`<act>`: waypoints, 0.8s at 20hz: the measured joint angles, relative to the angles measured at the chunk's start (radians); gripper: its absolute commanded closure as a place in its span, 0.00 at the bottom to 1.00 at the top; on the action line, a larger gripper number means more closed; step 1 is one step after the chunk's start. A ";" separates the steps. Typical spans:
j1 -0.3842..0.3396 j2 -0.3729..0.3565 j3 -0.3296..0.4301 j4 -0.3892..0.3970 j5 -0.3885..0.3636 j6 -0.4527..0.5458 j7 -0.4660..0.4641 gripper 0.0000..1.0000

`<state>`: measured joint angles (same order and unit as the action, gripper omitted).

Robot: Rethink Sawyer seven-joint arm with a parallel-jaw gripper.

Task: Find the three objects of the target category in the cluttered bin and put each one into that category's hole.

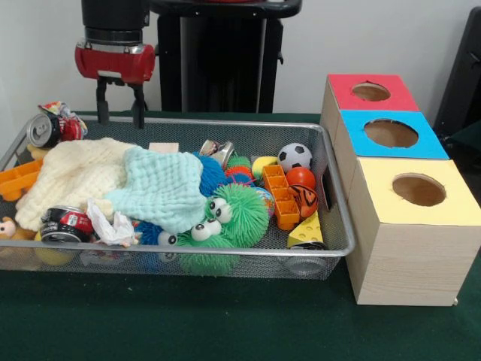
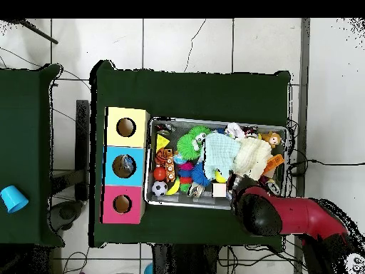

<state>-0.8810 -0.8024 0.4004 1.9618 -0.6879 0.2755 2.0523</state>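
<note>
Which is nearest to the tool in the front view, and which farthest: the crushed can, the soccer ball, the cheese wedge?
From the tool:
1. Crushed can, just beside it at the bin's back corner.
2. Soccer ball, across the bin near the boxes.
3. Cheese wedge, front corner by the yellow box.

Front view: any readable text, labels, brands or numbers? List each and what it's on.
None readable.
Crushed can at the bin's far corner: print too blurred to read.
Red and black can at the near rim: markings too small to read.
Three boxes: no lettering.
</note>
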 measured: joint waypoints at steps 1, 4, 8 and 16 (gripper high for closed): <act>0.006 0.006 -0.004 0.000 -0.004 -0.003 0.000 0.00; 0.037 0.049 -0.036 0.000 -0.041 -0.042 0.000 0.00; 0.043 0.090 -0.055 0.000 -0.074 -0.090 0.000 0.00; -0.068 0.154 -0.038 -0.001 -0.108 -0.123 0.000 0.00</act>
<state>-0.9492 -0.6484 0.3626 1.9610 -0.7963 0.1527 2.0523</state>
